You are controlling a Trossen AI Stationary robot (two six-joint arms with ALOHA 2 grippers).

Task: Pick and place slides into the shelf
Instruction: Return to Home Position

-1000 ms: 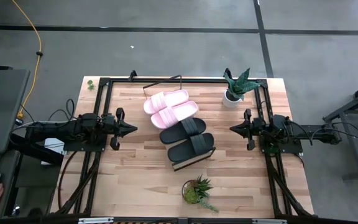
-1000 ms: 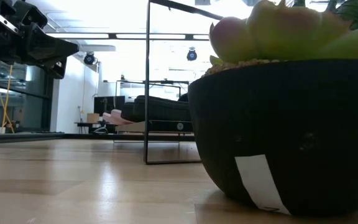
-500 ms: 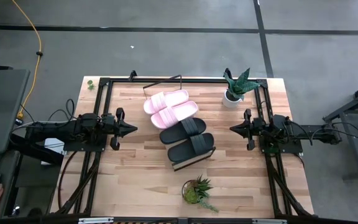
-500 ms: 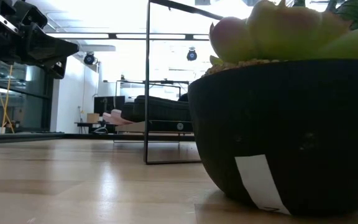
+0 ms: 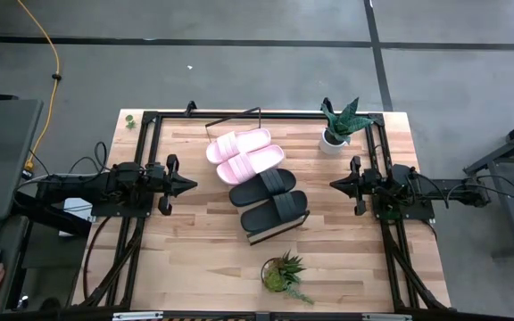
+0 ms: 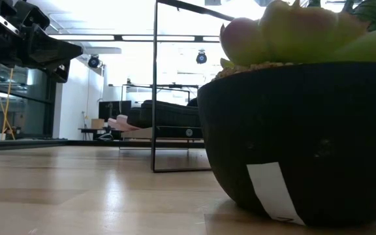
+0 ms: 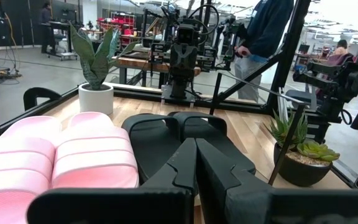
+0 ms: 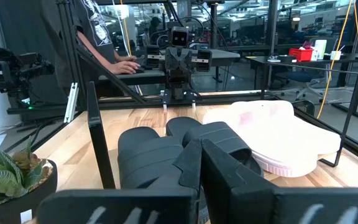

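Nothing has moved. Left tool (image 5: 191,184) and right tool (image 5: 334,185), each pressed together, face inward; the slides (image 5: 273,205) on the shelf (image 5: 276,234) lie midway between them.

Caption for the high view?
Pink slides and black slides on the shelf; left gripper and right gripper shut, either side.

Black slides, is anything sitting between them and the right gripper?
Nothing visible. Only bare table lies between the right gripper and the black slides; the white plant pot stands off to one side. The left gripper sits on the slides' other side.
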